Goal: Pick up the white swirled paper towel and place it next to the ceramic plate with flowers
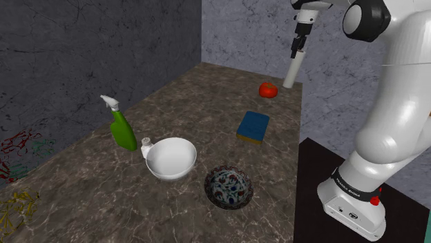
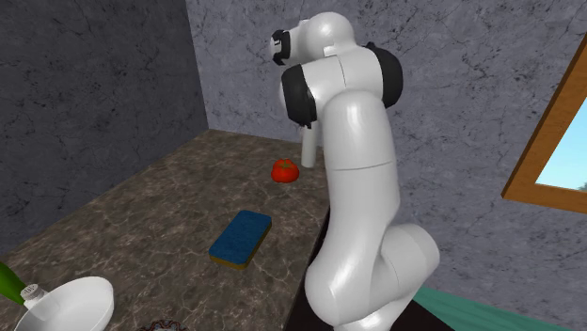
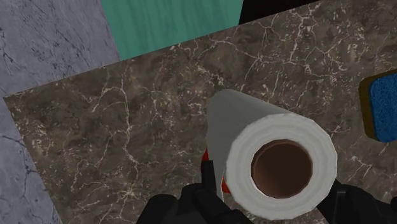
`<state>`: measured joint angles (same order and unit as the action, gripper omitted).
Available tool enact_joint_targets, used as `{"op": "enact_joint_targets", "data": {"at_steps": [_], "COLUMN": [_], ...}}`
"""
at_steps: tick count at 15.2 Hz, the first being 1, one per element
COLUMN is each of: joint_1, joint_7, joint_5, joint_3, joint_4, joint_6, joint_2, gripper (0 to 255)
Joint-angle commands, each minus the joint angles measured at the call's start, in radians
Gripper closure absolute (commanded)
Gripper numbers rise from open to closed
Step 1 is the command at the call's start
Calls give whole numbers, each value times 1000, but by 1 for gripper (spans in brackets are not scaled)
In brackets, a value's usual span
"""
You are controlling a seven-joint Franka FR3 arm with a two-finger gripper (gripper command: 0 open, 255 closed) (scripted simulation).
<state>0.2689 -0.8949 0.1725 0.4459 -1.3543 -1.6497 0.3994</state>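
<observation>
My tool [image 1: 296, 52] clasped the paper towel [image 1: 293, 71] (long axis hanging down); the flowered plate [image 1: 228, 186] lay well beyond the sponge [image 1: 253, 126].

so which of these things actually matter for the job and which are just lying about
job: paper towel roll, held in the tool; flowered plate
lying about: tomato, blue sponge, white bowl, green spray bottle, small white container
</observation>
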Motion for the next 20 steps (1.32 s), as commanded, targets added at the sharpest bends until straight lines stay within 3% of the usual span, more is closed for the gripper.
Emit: {"op": "enact_joint_targets", "data": {"at_steps": [1,9,20], "joint_1": [-42,-177,-284], "joint_7": [33,211,477], "joint_5": [-28,-137,-200], "joint_3": [0,-45,-188], "joint_4": [-83,-355,-560], "joint_6": [-16,-39,22], "joint_2": [-73,-352,-636], "gripper": [255,255,255]}}
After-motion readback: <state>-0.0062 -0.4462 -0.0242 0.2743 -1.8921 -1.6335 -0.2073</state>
